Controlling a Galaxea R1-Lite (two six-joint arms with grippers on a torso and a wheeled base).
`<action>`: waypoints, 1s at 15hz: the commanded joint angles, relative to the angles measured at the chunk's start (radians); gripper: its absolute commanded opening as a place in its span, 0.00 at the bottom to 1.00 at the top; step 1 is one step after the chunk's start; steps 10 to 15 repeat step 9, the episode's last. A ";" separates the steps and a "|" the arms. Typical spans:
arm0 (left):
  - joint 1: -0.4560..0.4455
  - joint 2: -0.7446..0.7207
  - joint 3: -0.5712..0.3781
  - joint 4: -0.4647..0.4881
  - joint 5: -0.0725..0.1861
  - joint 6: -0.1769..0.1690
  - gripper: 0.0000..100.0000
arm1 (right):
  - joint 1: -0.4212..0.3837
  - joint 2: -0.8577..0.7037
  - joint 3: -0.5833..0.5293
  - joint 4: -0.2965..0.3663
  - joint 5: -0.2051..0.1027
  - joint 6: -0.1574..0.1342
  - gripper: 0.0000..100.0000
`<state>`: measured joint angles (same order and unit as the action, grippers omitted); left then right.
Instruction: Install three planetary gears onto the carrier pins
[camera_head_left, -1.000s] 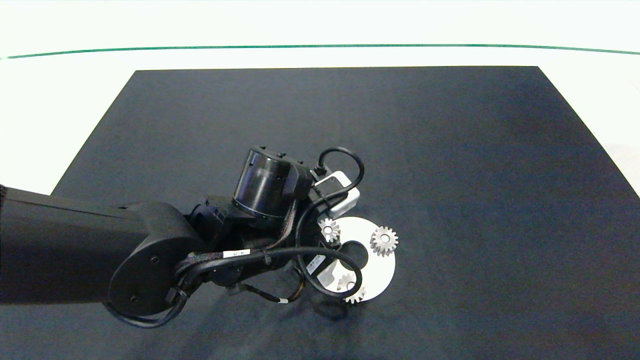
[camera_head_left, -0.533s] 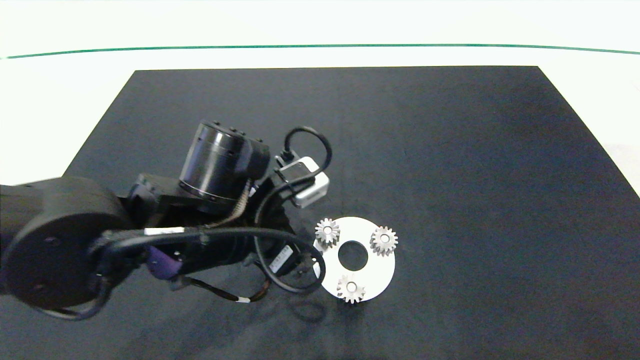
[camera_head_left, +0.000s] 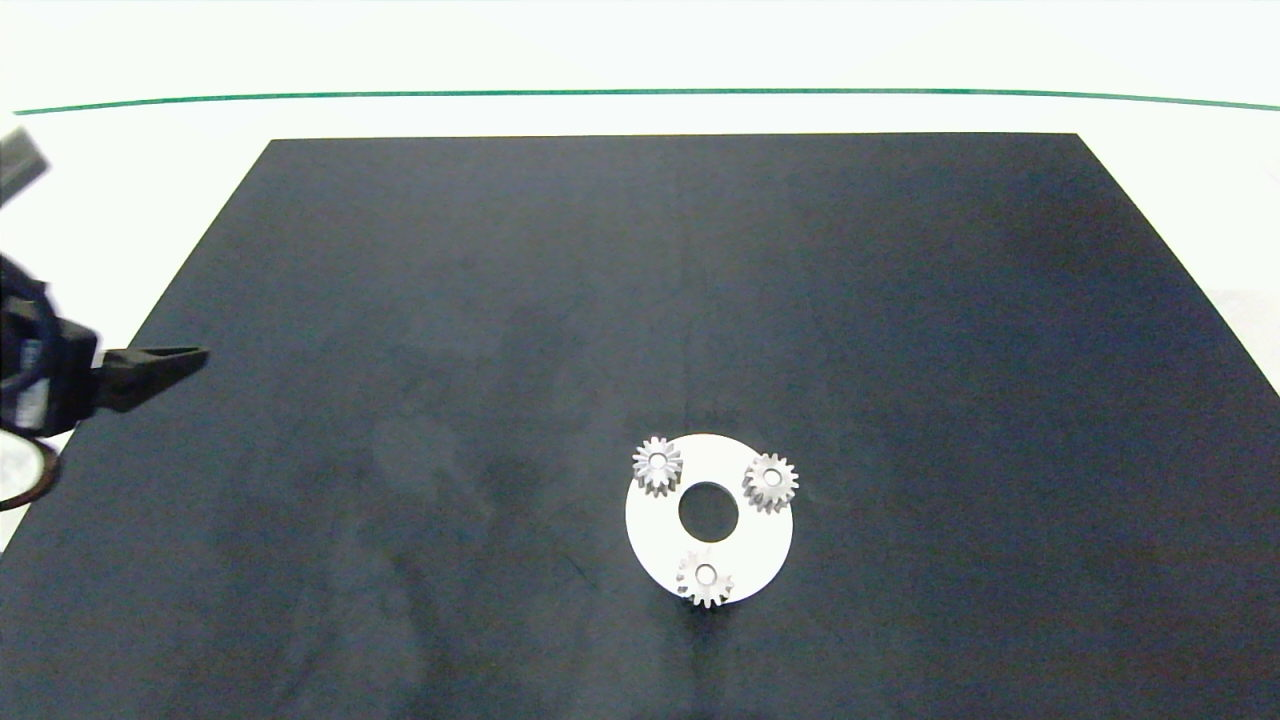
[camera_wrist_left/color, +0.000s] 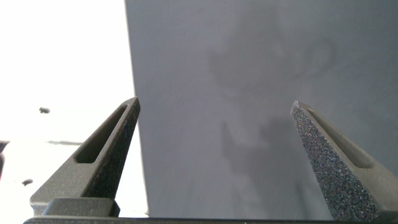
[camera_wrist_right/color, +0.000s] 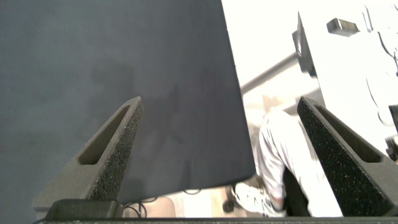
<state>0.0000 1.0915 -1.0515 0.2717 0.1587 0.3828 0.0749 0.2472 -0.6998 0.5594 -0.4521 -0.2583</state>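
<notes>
All three planetary gears sit on the carrier pins: one gear (camera_head_left: 657, 465) at the disc's far-left side, one (camera_head_left: 771, 483) at its far-right side, one (camera_head_left: 705, 578) at its near edge. A pale pin top shows through each gear's centre hole. The white disc (camera_head_left: 760, 540) lies flat on the dark mat (camera_head_left: 640, 300), with its big centre hole (camera_head_left: 708, 511) showing mat through it. The gears stand apart from each other, spaced in a triangle around the hole.

Left gripper (camera_head_left: 150, 365) is at the mat's left edge, well apart from the disc, which lies far off to its right and nearer the camera side of the table. Only one dark finger tip is clear in the head view, pointing toward the mat. In the left wrist view the left gripper (camera_wrist_left/color: 214, 109) has its two fingers (camera_wrist_left/color: 93, 155) spread wide with nothing between them, released, hanging over the boundary between the mat and the white tabletop (camera_wrist_left/color: 62, 62).

Right gripper (camera_wrist_right/color: 217, 106) is out of the head view. Its wrist view shows the fingers (camera_wrist_right/color: 99, 155) parked wide apart, empty, over the mat's edge. Past that edge a person's leg in pale trousers (camera_wrist_right/color: 277, 149) and a white shoe (camera_wrist_right/color: 252, 196) show on the floor, near some grey equipment (camera_wrist_right/color: 348, 37).

No gear or pin shows in either wrist view.
</notes>
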 joint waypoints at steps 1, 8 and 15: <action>0.133 -0.558 0.271 0.037 -0.054 -0.053 1.00 | -0.052 -0.200 0.098 0.036 0.001 -0.009 1.00; 0.018 -1.036 0.547 0.173 -0.059 -0.102 1.00 | -0.076 -0.244 0.194 0.019 0.086 0.025 1.00; 0.006 -1.072 0.588 0.172 -0.059 -0.117 1.00 | -0.076 -0.243 0.212 0.011 0.095 0.025 1.00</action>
